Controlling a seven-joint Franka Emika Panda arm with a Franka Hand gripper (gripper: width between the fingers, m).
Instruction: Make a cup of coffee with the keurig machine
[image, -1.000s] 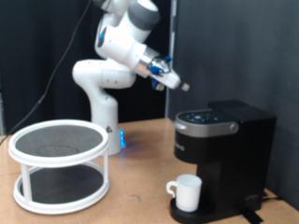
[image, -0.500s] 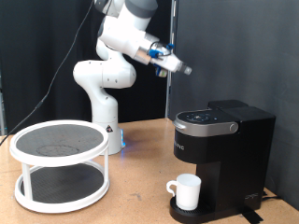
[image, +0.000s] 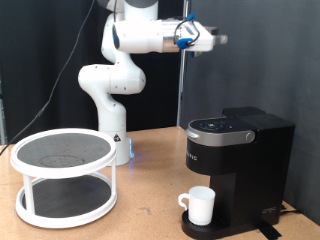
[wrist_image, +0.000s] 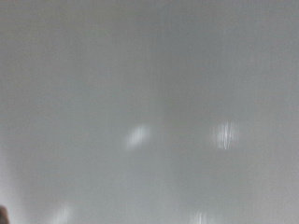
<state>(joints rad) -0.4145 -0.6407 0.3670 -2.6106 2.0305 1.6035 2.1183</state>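
**Arm raised high above coffee maker, mug already in place**

Dark curtains back a wooden table. On it, at the exterior view's right, stands the black boxy keurig machine, lid closed, with the plain white ceramic cup on its drip tray. A white two-tier round rack sits at the left. The white arm's gripper hangs well above the machine; whether its fingers are open or closed cannot be told. The wrist view shows only grey blur. Risk: descending off-line could knock the cup aside.

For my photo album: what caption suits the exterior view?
Robot arm's pincer raised high above the closed Keurig machine, white cup waiting on its drip tray.
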